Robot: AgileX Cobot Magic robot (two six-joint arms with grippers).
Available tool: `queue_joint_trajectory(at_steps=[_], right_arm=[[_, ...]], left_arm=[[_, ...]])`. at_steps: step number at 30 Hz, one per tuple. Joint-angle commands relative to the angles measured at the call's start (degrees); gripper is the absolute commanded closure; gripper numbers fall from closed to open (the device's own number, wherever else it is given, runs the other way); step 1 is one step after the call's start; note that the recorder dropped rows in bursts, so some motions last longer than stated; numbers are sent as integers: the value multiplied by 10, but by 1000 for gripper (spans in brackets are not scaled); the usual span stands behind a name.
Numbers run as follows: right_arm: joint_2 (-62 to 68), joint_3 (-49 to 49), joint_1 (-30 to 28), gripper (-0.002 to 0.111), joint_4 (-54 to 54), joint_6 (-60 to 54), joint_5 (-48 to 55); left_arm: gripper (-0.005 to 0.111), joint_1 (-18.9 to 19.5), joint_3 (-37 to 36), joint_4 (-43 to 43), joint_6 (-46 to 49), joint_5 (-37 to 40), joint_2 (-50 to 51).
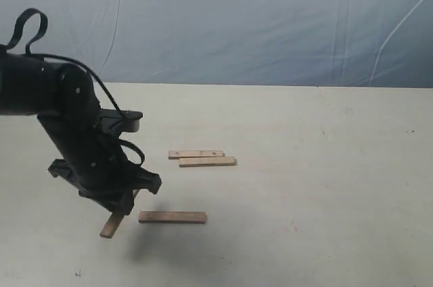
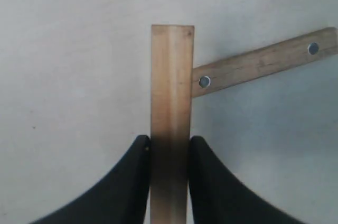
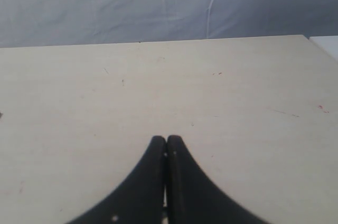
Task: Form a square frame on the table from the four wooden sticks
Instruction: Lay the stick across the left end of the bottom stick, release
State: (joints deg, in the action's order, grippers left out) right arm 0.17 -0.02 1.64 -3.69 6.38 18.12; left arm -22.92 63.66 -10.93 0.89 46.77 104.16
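My left gripper (image 1: 124,203) (image 2: 169,145) is shut on a light-brown wooden stick (image 1: 111,225) (image 2: 171,92), which slants down from the jaws toward the table (image 1: 325,185). Just to its right a second stick (image 1: 172,217) (image 2: 264,61) with small dark holes lies flat, its near end close to the held one. Two more sticks lie side by side farther back, one (image 1: 195,154) behind the other (image 1: 207,162). No square frame is formed. My right gripper (image 3: 167,140) is shut and empty over bare table; it is out of the exterior view.
A blue-grey backdrop (image 1: 237,16) hangs behind the table's far edge. The left arm's black body (image 1: 81,138) stands over the table's left part. The table's corner (image 3: 309,38) shows in the right wrist view.
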Motion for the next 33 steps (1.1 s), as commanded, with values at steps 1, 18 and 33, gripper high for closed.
queue_joint_trajectory(at_steps=[1, 18, 33], right_arm=[[-2, 0, 1, 109, -2, -4, -3], [-2, 0, 1, 109, -2, -3, -3], [-2, 0, 1, 109, -2, -4, -3]], left_arm=[[107, -27, -71, -9, -75, -102, -25], [107, -102, -135, 10, -230, -213, -1], [47, -94, -74, 52, -232, -168, -2]])
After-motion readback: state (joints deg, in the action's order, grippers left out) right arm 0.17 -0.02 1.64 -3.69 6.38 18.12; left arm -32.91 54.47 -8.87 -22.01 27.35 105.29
